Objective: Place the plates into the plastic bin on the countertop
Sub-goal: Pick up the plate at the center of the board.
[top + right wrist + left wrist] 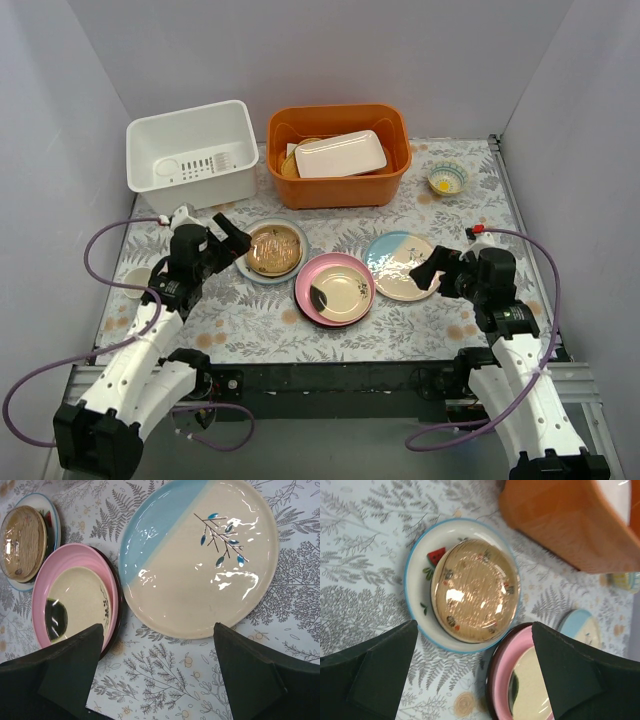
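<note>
Blue-and-cream plate, right, seems the first pick; left gripper (pixel 473 645) and right gripper (pixel 159 630) gape empty; next: pinch its rim.

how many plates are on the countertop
5. An amber plate sits on a blue-rimmed white plate, left; a pink plate on a dark plate, middle; a blue-and-cream plate, right. More may hide in the orange tub.

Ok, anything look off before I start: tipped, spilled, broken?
Nothing spilled or broken. The plates lie flat on the countertop, and the bin stands upright. Only oddity: the white dish sits crooked over other dishes in the orange tub.
</note>
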Motion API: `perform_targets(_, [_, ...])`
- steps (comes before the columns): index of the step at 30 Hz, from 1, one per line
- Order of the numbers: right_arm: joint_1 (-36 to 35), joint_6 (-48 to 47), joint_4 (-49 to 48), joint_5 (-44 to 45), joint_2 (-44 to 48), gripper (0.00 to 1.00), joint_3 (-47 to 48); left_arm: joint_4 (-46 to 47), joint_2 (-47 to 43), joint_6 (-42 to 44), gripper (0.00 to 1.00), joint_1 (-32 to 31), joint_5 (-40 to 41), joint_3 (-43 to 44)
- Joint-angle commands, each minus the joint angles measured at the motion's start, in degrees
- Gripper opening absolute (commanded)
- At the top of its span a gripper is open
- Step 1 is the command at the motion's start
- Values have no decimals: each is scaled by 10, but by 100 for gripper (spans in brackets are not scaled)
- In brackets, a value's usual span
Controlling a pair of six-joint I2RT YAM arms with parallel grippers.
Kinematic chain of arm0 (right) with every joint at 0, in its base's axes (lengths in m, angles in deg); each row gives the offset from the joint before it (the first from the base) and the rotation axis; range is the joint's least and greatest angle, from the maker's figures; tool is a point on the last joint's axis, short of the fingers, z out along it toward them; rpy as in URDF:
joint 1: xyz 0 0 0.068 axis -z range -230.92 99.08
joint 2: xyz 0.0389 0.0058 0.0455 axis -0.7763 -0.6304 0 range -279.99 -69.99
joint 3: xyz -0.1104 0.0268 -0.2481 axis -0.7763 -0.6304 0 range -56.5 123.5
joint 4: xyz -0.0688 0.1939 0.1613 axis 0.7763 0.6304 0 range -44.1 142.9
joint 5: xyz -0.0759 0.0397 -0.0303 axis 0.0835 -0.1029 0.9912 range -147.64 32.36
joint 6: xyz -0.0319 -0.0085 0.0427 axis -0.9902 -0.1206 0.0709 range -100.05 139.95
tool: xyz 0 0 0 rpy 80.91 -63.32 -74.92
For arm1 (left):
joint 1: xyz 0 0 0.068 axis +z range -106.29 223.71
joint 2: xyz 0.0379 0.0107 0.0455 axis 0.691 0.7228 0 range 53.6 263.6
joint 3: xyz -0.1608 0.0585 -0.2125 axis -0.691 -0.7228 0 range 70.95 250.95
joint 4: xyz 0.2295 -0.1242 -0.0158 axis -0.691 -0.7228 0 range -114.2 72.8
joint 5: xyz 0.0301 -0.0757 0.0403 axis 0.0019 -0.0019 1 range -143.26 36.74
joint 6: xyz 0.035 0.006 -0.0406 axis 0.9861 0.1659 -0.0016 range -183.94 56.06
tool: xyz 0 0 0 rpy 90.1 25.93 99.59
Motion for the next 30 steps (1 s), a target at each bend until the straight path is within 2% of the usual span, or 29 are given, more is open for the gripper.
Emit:
perform_targets(1, [0,8,-2,-16,-6,98,18,-78,65,27,98,-1,-34,55])
perform_targets(6, [0,13,9,9,-14,98,16,-98,70,47,98,0,-17,71])
perform_targets(13, [0,-4,8,51,-72,95,33,-104,12,29,98,0,9,64])
perform_targets(19, [20,-4,8,74,-147,88,38,-111,23,62,98,0,-46,84])
perform_targets(23, [51,11,-13,38,-175,87,26,-115,41,65,98,0,-90,89])
perform_targets(27, [111,11,-33,2,-216,84,10,-112,55,67,98,0,-126,89])
perform_targets(28, [119,10,-40,-9,-224,82,3,-108,55,67,98,0,-132,88])
perform_targets(29, [126,11,-61,-32,-231,74,-5,-106,55,66,98,0,-137,86])
perform_targets(30, [137,12,-73,-45,-245,73,-16,-104,55,64,98,0,-145,85])
